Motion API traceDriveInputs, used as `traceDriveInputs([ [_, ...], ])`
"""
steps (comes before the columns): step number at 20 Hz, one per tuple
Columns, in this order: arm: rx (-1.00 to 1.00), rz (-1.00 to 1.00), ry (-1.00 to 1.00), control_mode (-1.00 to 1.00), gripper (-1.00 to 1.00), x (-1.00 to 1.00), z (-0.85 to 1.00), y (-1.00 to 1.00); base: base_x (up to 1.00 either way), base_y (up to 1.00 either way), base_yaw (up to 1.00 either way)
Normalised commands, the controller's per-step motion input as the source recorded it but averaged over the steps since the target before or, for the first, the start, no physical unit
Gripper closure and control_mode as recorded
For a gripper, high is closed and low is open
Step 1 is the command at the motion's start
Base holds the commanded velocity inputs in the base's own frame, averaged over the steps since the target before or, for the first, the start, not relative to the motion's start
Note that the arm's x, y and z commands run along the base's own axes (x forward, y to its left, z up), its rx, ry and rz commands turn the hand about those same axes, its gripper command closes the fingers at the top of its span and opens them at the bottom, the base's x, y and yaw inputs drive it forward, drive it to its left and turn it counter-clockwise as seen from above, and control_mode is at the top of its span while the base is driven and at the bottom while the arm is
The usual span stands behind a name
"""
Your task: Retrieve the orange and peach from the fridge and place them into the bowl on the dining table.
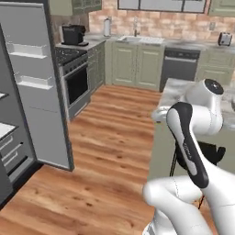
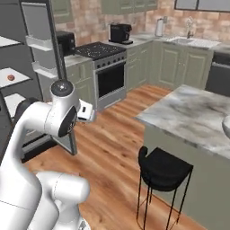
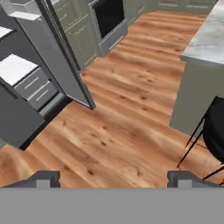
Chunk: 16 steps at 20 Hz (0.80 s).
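Gripper (image 3: 113, 177) has its jaws spread wide and empty over bare floor, so you must swing far left: the peach (image 2: 11, 77) sits on a fridge (image 2: 27, 67) shelf.

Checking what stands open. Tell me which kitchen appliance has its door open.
The fridge: its grey door, with white shelves inside, is swung out over the floor. The oven and dishwasher doors sit flush.

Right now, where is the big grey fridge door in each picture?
Left base view: the tall grey open fridge door stands at the left.
Right base view: upper left.
Hand view: upper left, slanting.
Shared landmark: the black oven door just beyond it.
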Motion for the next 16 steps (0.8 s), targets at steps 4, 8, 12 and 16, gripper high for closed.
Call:
traceDriveInputs([
  [4, 0.00, 0.00, 0.00, 1.00, -1.00, 0.00, 0.00, 0.00, 0.09, 1.00, 0.50],
  [8, 0.00, 0.00, 0.00, 1.00, -1.00, 0.00, 0.00, 0.00, 0.35, 0.98, 0.46],
  [12, 0.00, 0.00, 0.00, 1.00, -1.00, 0.00, 0.00, 0.00, 0.86, 0.44, 0.34],
  [16, 0.00, 0.00, 0.00, 1.00, -1.00, 0.00, 0.00, 0.00, 1.00, -0.04, 0.20],
])
